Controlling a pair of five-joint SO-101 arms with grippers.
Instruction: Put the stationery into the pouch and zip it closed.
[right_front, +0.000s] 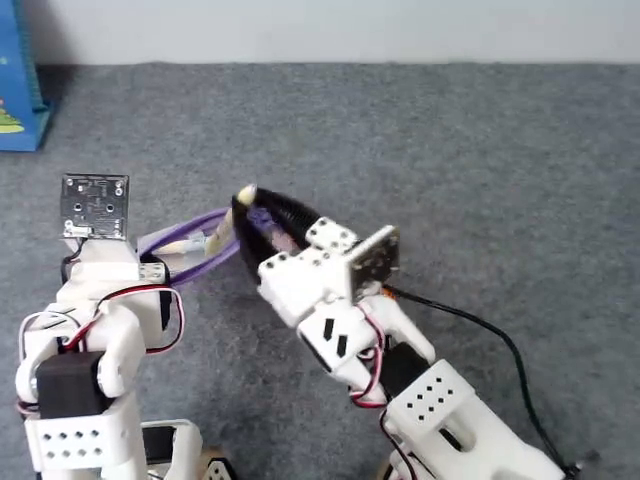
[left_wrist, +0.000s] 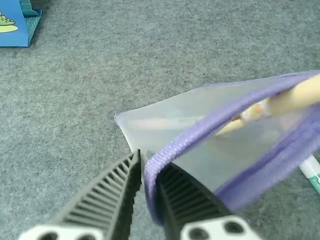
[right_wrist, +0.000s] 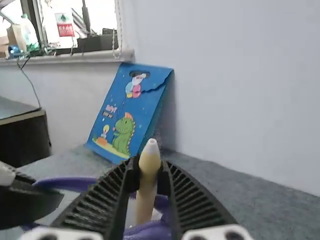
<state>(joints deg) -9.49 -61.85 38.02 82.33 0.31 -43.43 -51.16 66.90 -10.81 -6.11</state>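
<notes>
A clear pouch (left_wrist: 200, 140) with a purple zipper edge (right_front: 185, 245) is held up over the grey carpet between the arms. My left gripper (left_wrist: 147, 175) is shut on the pouch's purple rim at its corner, holding the mouth up. My right gripper (right_wrist: 148, 172) is shut on a cream-coloured pen (right_wrist: 146, 185), which stands tilted with its lower end in the pouch opening (right_front: 215, 240). In the high view the right gripper (right_front: 250, 215) sits over the pouch's right end. A white and green item (left_wrist: 311, 172) lies beside the pouch.
A blue gift bag (right_wrist: 131, 117) with a dinosaur print leans against the white wall at the back left (right_front: 18, 90). Grey carpet (right_front: 450, 150) stretches open to the right and back. A black cable (right_front: 500, 345) trails from the right arm.
</notes>
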